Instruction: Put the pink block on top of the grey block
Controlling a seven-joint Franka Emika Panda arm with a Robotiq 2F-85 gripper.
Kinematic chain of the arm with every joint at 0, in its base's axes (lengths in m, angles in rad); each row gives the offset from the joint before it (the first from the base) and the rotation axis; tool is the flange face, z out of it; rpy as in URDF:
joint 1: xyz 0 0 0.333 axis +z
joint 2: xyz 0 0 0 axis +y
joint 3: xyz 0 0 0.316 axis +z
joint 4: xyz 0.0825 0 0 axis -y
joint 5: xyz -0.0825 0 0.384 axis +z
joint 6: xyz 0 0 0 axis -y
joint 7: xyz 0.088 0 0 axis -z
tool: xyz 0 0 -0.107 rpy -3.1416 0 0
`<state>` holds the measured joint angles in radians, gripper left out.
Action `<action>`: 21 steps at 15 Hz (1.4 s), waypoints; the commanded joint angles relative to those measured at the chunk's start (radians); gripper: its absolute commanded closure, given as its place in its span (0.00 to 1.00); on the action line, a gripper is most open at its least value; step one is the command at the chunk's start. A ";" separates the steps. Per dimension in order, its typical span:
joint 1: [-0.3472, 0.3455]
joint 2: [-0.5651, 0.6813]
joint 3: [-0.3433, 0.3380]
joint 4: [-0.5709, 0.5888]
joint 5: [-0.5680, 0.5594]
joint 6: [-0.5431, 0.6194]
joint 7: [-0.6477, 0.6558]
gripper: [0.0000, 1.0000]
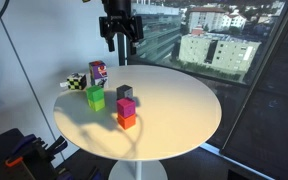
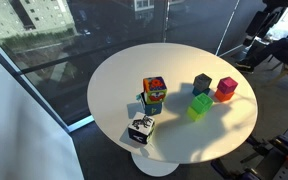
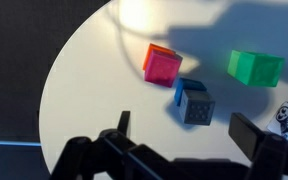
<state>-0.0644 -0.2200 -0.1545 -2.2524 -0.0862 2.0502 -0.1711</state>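
Note:
The pink block [image 1: 126,105] sits on top of an orange-red cube [image 1: 127,121] near the middle of the round white table [image 1: 184,110]. The dark grey block [image 1: 124,92] stands on a blue block just behind it, a small gap apart. Both also show in an exterior view, pink block [image 2: 225,86] and grey block [image 2: 202,84]. My gripper [image 1: 120,32] hangs high above the table, open and empty. In the wrist view the pink block [image 3: 163,67] and the grey block [image 3: 195,104] lie beyond my open fingers [image 3: 189,135].
A lime-green cube [image 1: 95,98] stands beside the grey block and shows in the wrist view [image 3: 254,67]. A purple-and-white box [image 1: 98,72] and a black-and-white checkered cube [image 1: 76,82] stand near the table's edge. Windows line one side of the table.

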 commanded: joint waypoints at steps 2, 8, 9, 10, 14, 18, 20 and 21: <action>-0.024 0.044 0.020 -0.020 -0.037 0.060 0.063 0.00; -0.035 0.127 0.016 -0.022 -0.044 0.057 0.083 0.00; -0.036 0.139 0.016 -0.026 -0.046 0.062 0.082 0.00; -0.037 0.151 0.015 -0.029 -0.048 0.065 0.083 0.00; -0.040 0.193 0.015 -0.051 -0.071 0.106 0.097 0.00; -0.041 0.238 0.014 -0.083 -0.103 0.182 0.127 0.00; -0.040 0.263 0.012 -0.097 -0.118 0.221 0.147 0.00; -0.040 0.277 0.011 -0.101 -0.124 0.240 0.159 0.00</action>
<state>-0.0924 0.0308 -0.1502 -2.3384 -0.1708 2.2367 -0.0618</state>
